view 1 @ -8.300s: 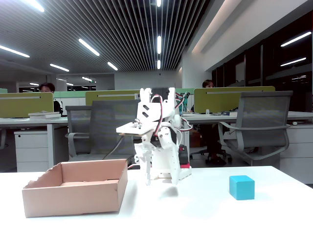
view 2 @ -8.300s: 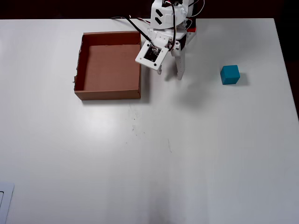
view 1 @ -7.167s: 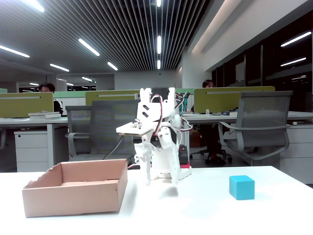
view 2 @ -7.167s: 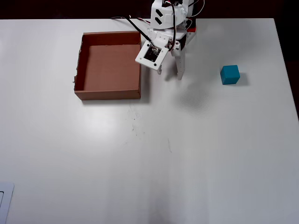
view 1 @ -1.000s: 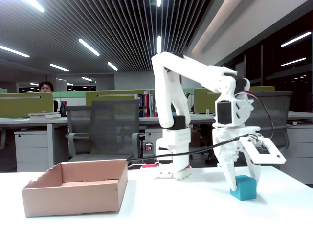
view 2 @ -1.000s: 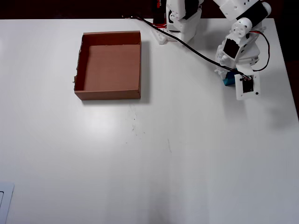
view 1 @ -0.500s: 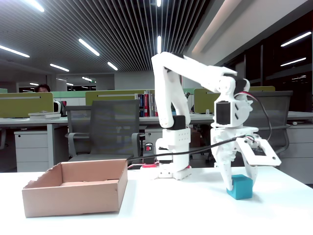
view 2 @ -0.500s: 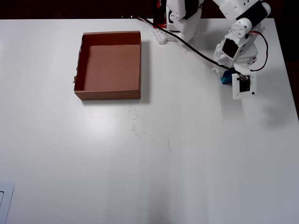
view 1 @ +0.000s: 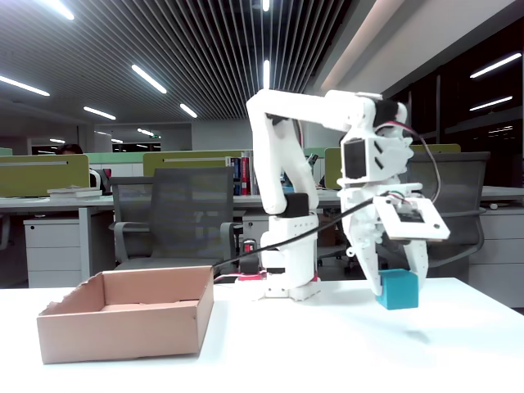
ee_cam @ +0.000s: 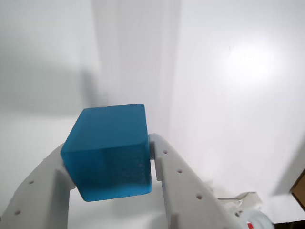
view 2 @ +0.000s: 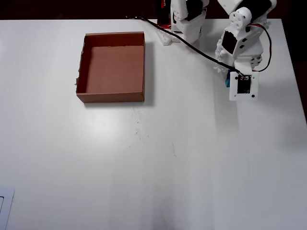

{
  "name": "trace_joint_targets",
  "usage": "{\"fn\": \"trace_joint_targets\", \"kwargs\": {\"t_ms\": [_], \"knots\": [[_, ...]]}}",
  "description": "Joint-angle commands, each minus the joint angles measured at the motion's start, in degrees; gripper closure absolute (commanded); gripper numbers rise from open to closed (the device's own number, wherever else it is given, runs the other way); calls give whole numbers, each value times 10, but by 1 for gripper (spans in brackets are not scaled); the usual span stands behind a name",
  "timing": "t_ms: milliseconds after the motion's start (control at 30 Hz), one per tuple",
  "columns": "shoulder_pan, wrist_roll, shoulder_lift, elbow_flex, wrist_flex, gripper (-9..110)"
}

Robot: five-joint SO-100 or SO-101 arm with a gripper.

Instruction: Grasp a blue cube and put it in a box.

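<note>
The blue cube (ee_cam: 109, 150) is clamped between my gripper's (ee_cam: 107, 160) two white fingers and fills the middle of the wrist view. In the fixed view the gripper (view 1: 397, 282) holds the cube (view 1: 399, 289) a little above the white table at the right. In the overhead view only a sliver of the cube (view 2: 226, 82) shows beside the wrist, which hides the gripper. The box (view 2: 112, 67) is a tan cardboard tray, empty, far to the left of the gripper in the overhead view; it also shows in the fixed view (view 1: 123, 323).
The arm's white base (view 2: 184, 21) stands at the table's far edge with a black cable (view 2: 192, 48) running to the wrist. Office chairs and desks (view 1: 164, 221) lie beyond the table. A tan edge (ee_cam: 299, 188) shows at the wrist view's right border.
</note>
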State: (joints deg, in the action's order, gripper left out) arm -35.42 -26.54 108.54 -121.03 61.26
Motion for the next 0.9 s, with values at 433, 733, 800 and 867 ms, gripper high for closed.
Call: {"fn": "trace_joint_targets", "kwargs": {"t_ms": [433,733,800,867], "knots": [[190,-26,97,66,111,86],[347,-52,101,113,167,86],[381,-57,103,128,177,86],[415,-59,106,142,187,86]]}}
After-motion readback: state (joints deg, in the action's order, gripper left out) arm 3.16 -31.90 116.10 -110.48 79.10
